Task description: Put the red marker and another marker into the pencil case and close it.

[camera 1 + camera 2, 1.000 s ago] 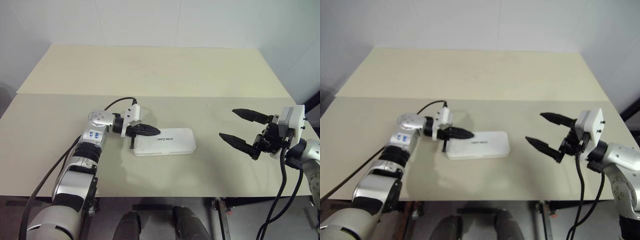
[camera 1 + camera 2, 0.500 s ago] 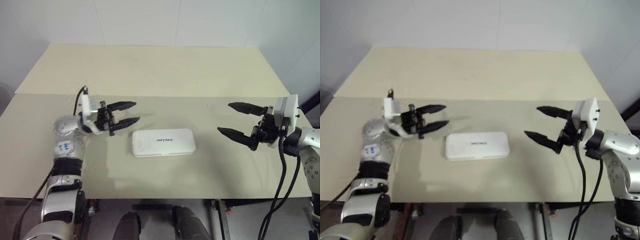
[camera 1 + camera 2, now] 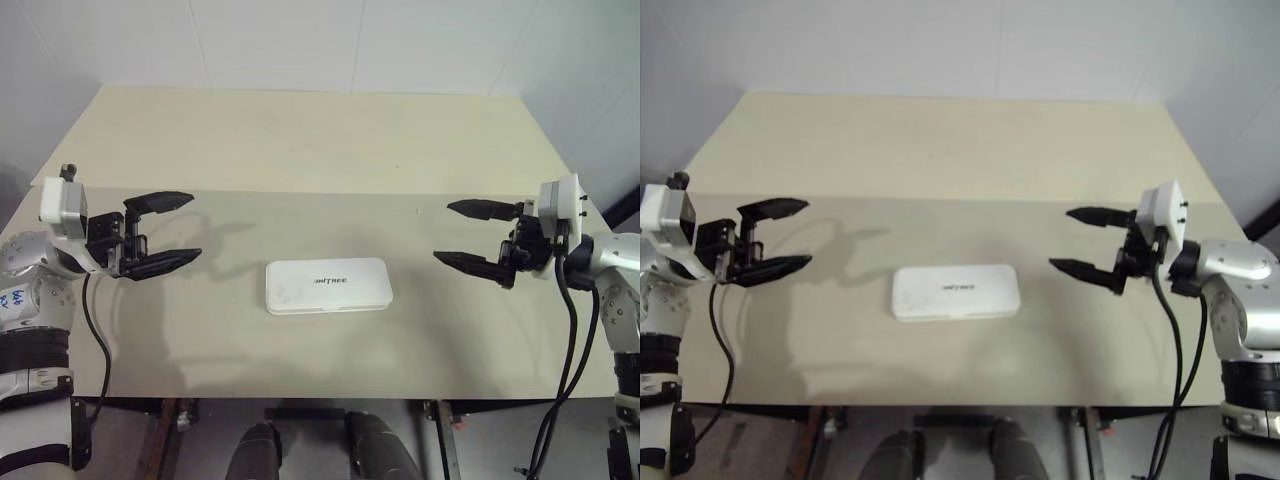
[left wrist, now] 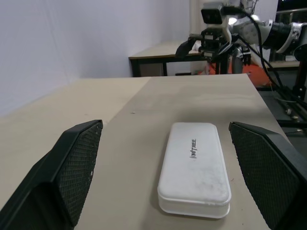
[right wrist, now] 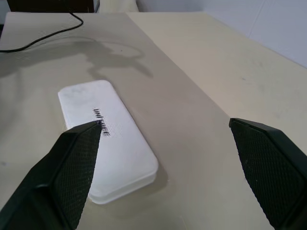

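Left eye view: the left gripper (image 3: 166, 232) has its two black fingers spread wide apart with nothing between them, hovering over the left side of the table and pointing toward the middle. The right gripper (image 3: 478, 235) also has its fingers parted and empty, hovering over the right side and pointing back toward the left one. Between them, well apart from both, the white rectangular hard-plastic pencil case (image 3: 327, 286) with rounded corners lies flat and closed near the front middle of the pale beige wooden table (image 3: 300, 140), small dark lettering on its lid. Each wrist view looks between its own open fingers at the case.
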Available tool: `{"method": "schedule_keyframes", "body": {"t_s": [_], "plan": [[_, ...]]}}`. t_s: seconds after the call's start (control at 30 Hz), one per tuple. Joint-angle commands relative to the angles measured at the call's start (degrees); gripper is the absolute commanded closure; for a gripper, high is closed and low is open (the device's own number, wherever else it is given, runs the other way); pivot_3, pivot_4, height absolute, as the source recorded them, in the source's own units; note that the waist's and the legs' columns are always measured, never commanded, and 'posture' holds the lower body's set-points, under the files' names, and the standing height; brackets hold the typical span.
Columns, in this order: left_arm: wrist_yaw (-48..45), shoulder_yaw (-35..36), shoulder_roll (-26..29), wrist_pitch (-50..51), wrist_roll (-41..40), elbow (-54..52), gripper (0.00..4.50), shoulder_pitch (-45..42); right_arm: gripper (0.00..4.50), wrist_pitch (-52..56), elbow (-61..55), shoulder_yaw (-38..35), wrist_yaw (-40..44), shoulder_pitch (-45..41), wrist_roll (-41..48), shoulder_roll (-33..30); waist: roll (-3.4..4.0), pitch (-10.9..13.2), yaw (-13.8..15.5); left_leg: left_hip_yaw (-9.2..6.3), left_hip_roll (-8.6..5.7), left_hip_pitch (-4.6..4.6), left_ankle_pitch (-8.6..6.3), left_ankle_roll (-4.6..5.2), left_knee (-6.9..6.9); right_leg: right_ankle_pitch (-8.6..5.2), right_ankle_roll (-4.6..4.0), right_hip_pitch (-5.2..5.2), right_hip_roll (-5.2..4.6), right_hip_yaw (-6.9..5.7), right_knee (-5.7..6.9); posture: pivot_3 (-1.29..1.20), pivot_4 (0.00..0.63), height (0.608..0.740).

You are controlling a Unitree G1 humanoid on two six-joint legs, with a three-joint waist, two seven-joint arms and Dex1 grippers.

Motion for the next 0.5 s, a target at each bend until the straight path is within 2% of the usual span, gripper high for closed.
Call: {"method": "schedule_keyframes", "body": {"t_s": [0.03, 0.23, 0.5], "plan": [[-6.43, -0.55, 4.39, 2.33, -5.2, -1.57, 0.02, 4.16, 0.0, -0.37, -0.62, -1.04, 0.94, -0.32, 0.21, -1.51, 0.01, 0.0, -0.12, -0.02, 0.03, 0.0, -0.01, -0.02, -0.02, -0.02, -0.04, 0.0, 0.01, -0.03, -0.01, 0.0, 0.15, 0.74], [-6.43, 0.16, 6.18, 6.25, -8.78, -5.27, 0.02, 9.79, 0.0, 1.61, -3.65, -0.53, -0.35, 0.05, 0.79, -0.85, 0.14, 0.09, -0.13, -0.02, 0.09, -0.09, -0.07, -0.12, -0.1, -0.17, -0.11, -0.23, 0.01, -0.04, 0.1, 0.0, 0.15, 0.74], [-6.43, 0.26, 3.07, 3.47, -7.05, -3.57, 0.02, 8.56, 0.0, 3.23, -5.47, -1.46, -1.35, -0.37, 1.63, -1.05, 0.15, 0.09, -0.1, 0.02, 0.06, -0.08, -0.07, -0.12, -0.05, -0.17, -0.11, -0.23, 0.01, -0.02, 0.12, 0.0, 0.15, 0.74]]}}
